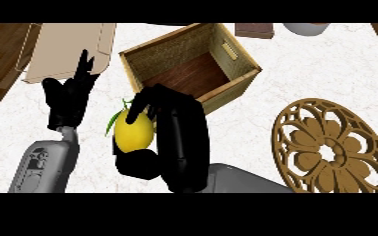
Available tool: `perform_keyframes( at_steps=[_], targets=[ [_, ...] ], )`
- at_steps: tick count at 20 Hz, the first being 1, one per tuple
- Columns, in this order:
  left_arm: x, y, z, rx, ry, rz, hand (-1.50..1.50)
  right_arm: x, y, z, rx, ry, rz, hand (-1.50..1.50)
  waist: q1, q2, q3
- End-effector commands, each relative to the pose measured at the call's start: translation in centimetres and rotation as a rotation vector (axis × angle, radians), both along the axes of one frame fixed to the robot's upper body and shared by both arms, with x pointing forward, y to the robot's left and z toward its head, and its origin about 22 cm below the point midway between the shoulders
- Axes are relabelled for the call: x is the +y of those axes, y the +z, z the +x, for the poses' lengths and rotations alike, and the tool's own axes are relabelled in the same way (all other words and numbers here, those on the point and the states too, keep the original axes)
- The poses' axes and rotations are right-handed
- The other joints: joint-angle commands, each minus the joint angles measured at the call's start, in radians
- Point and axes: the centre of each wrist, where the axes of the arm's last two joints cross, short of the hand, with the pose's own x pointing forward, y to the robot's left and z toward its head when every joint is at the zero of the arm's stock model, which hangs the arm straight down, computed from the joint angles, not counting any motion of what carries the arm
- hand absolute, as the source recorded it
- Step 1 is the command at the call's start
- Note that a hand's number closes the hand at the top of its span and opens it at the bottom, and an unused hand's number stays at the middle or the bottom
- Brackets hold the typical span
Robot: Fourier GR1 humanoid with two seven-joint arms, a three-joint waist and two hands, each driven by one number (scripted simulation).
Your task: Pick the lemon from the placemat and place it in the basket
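Our right black hand curls around the yellow oval lemon, lifted just beside the square wooden basket. Next, we judge, carry over its opening. Left hand rests open.

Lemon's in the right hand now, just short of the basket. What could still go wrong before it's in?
1. The lemon is below the basket's near corner, outside the wooden rim; released here, it would likely land on the counter.
2. The right hand sits close to that wall, so a low approach may bump or shove the basket.
3. The fingers cover only part of the lemon, so it might slip during the lift.
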Motion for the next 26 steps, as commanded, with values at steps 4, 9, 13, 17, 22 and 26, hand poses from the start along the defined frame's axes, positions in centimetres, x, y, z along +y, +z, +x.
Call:
perform_keyframes(
  at_steps=[4, 9, 13, 17, 22, 26],
  targets=[
    [0.2, 0.4, 0.3, -0.009, 0.003, 0.006, 0.00, 2.1, 4.8, 3.5, 0.002, -0.160, 0.089, 1.50, 0.006, 0.004, -0.001],
    [-0.9, -0.5, 0.1, -0.001, -0.003, -0.012, 0.00, 3.8, 8.8, 5.7, 0.008, -0.241, 0.055, 1.50, -0.002, 0.003, -0.001],
    [-0.5, 0.0, 0.0, -0.014, 0.002, -0.004, 0.00, 5.4, 10.3, 7.6, 0.027, -0.321, -0.031, 1.50, 0.008, 0.007, 0.000],
    [-0.8, -0.2, 0.3, -0.024, -0.005, 0.009, 0.00, 6.7, 12.5, 8.9, 0.044, -0.358, -0.069, 1.50, 0.004, 0.017, 0.000],
    [0.7, 0.7, 0.3, -0.032, 0.004, 0.003, 0.00, 6.9, 11.8, 11.7, 0.104, -0.438, -0.154, 1.50, 0.008, 0.023, 0.000],
    [-0.4, 0.1, -0.1, -0.026, -0.001, -0.005, 0.00, 6.6, 11.1, 13.2, 0.136, -0.456, -0.139, 1.50, 0.003, 0.026, 0.002]
  ],
)
